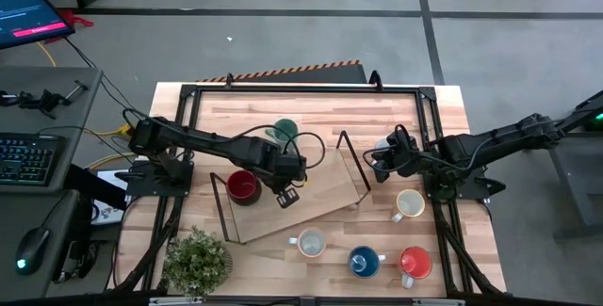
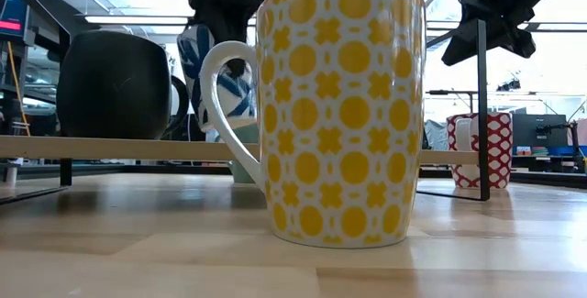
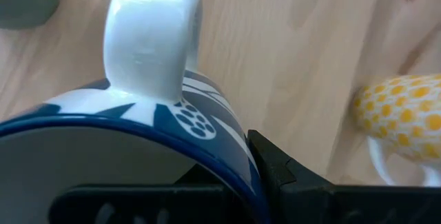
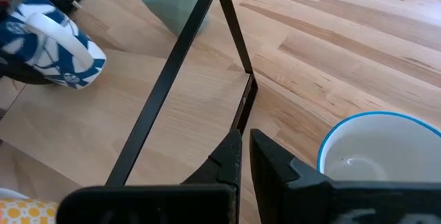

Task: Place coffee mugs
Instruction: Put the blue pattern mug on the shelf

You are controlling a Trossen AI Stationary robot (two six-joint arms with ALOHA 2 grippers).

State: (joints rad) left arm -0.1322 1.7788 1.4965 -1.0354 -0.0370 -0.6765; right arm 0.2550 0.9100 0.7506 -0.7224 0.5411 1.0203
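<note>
My left gripper (image 1: 287,196) is shut on a blue-and-white mug (image 3: 172,107) with a white handle, above the raised wooden shelf board (image 1: 325,193) at mid-table. On that board stands a dark red mug (image 1: 242,186). A teal-green mug (image 1: 285,132) stands behind the board. My right gripper (image 4: 245,145) hovers shut and empty at the board's right end, beside a white mug with a blue rim (image 4: 375,158). A yellow-patterned mug (image 2: 339,105), a blue mug (image 1: 364,262), an orange mug (image 1: 415,262) and a cream mug (image 1: 408,204) stand on the table at near right. My left gripper holds the blue-and-white mug by its rim (image 3: 231,148), a little to one side of the handle (image 3: 148,38). One finger (image 3: 275,169) lies on the outside of the wall and the other reaches inside. The fingers come steeply from above. The mug hangs tilted (image 4: 48,41); whether its base touches the board I cannot tell.
The shelf's black metal frame (image 4: 172,65) rises at the board's ends and edges. A potted green plant (image 1: 198,261) stands at the near left corner. Bare wood lies between the board and the near row of mugs.
</note>
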